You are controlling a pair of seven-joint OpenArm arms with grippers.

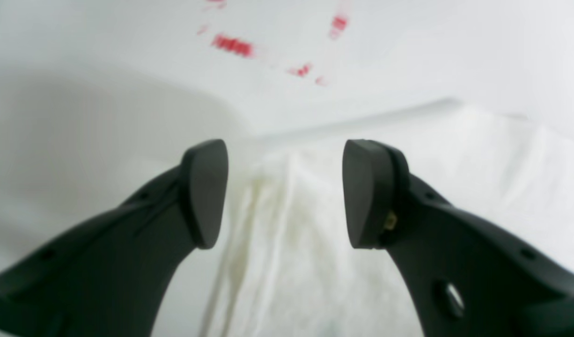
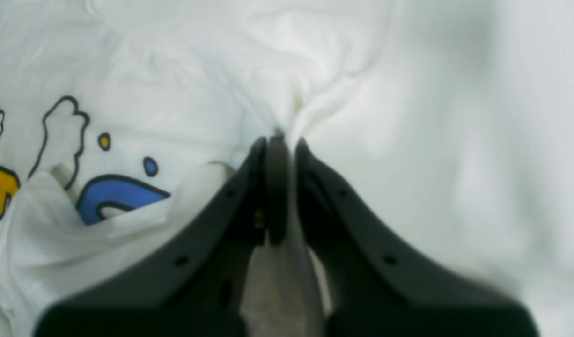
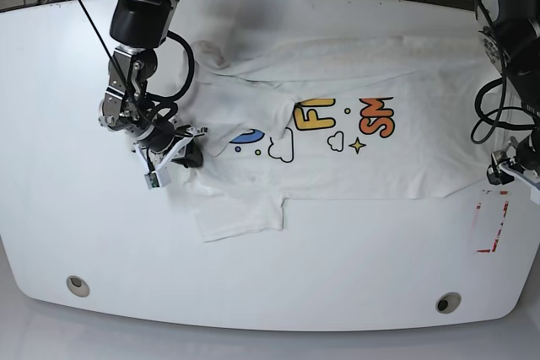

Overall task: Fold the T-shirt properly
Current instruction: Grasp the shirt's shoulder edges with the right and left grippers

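Note:
The white T-shirt [image 3: 405, 162] lies spread across the table, print side up, with yellow and orange letters, a blue shape and black-outlined clouds. Its left part is bunched and one sleeve [image 3: 240, 212] sticks out toward the front. My right gripper [image 3: 180, 152] is at that bunched left end. The right wrist view shows this gripper [image 2: 278, 140] shut on a pinched fold of the shirt [image 2: 184, 84]. My left gripper [image 3: 504, 173] is at the shirt's right edge. There the left gripper [image 1: 285, 192] stands open over creased white cloth [image 1: 315, 243], with nothing clamped.
A red tape outline [image 3: 492, 223] marks the table [image 3: 321, 292] just in front of the left gripper, and its red marks [image 1: 233, 45] show blurred in the left wrist view. Two round holes [image 3: 78, 285] [image 3: 448, 302] sit near the front edge. Cables run behind the table.

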